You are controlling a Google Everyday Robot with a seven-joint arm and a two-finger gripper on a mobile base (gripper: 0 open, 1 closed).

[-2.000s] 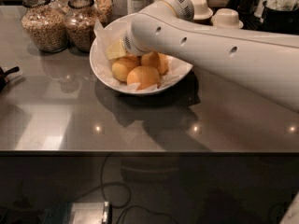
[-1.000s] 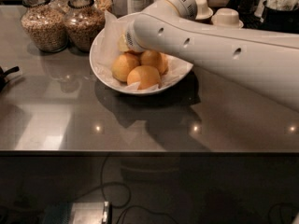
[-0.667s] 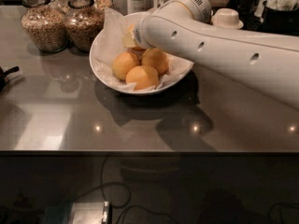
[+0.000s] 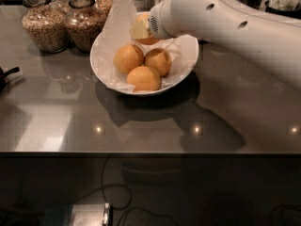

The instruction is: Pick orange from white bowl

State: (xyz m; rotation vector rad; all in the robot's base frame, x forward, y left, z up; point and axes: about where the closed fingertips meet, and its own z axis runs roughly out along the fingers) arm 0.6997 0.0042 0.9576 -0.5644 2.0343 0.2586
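Note:
The white bowl (image 4: 187, 60), lined with crinkled paper, stands on the dark counter left of the middle. Three oranges lie in it: one at the left (image 4: 128, 58), one at the right (image 4: 159, 61) and one in front (image 4: 144, 78). My gripper (image 4: 142, 30) hangs over the bowl's back rim at the end of the thick white arm coming in from the right. It is shut on another orange (image 4: 148, 40), which peeks out above and below a pale finger (image 4: 137, 31). Most of that orange is hidden by the gripper.
Two glass jars of grain (image 4: 45, 26) (image 4: 85, 21) stand just left of and behind the bowl. A black object (image 4: 5, 77) pokes in at the left edge. The counter's front edge (image 4: 141, 152) runs across the view below the bowl.
The gripper has risen from among the oranges and drawn back toward the bowl's far rim, carrying one orange with it. The oranges left in the bowl now show in full.

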